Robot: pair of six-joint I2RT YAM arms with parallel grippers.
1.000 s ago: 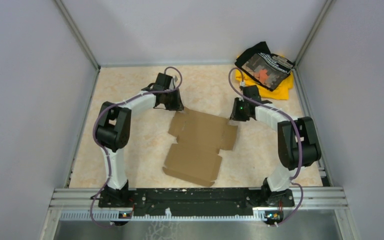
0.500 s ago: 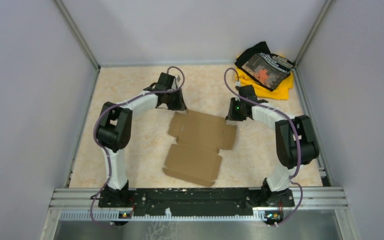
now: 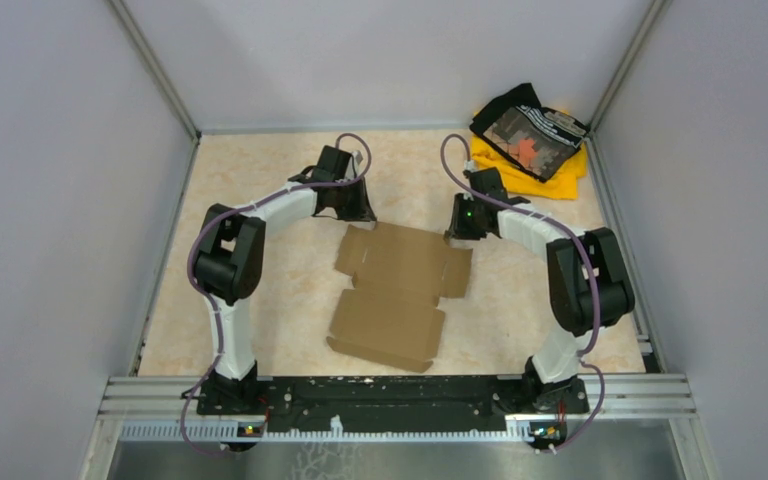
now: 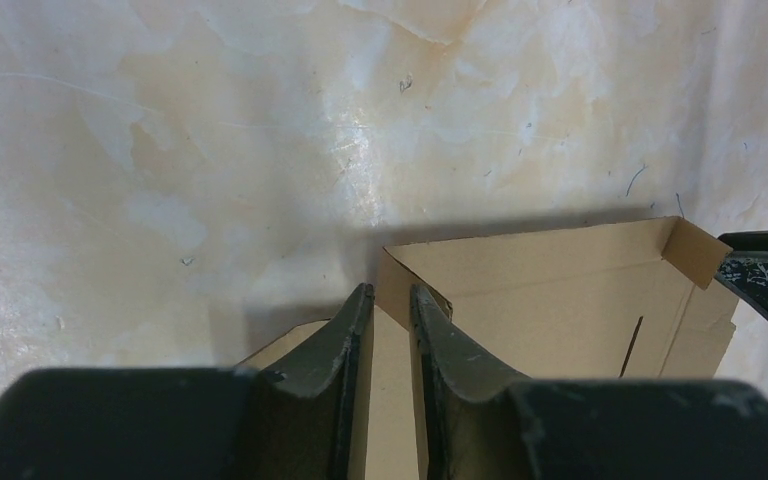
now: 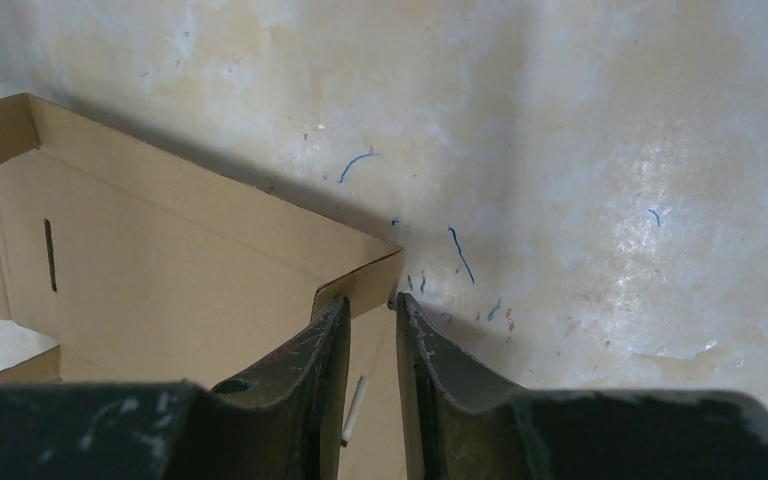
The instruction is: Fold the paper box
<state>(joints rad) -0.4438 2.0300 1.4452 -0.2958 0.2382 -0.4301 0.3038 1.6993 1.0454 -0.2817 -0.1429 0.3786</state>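
Observation:
The paper box (image 3: 395,290) lies unfolded in the middle of the table, brown and plain. My left gripper (image 3: 352,212) is at its far left corner and my right gripper (image 3: 460,228) at its far right corner. In the left wrist view the jaws (image 4: 388,290) stand a narrow gap apart, straddling a raised corner flap of the box (image 4: 560,290). The right wrist view has the jaws (image 5: 370,300) just as narrowly apart over the corner tab of the box (image 5: 180,250). Neither pair of fingers visibly clamps the cardboard.
A yellow and black cloth pile (image 3: 535,135) sits in the far right corner. Grey walls with metal rails close the table on three sides. A small slot is cut in the cardboard between my right fingers.
My right gripper has moved left and a little farther away, reaching the box's far right corner. The left gripper has barely shifted. The box stays mostly flat.

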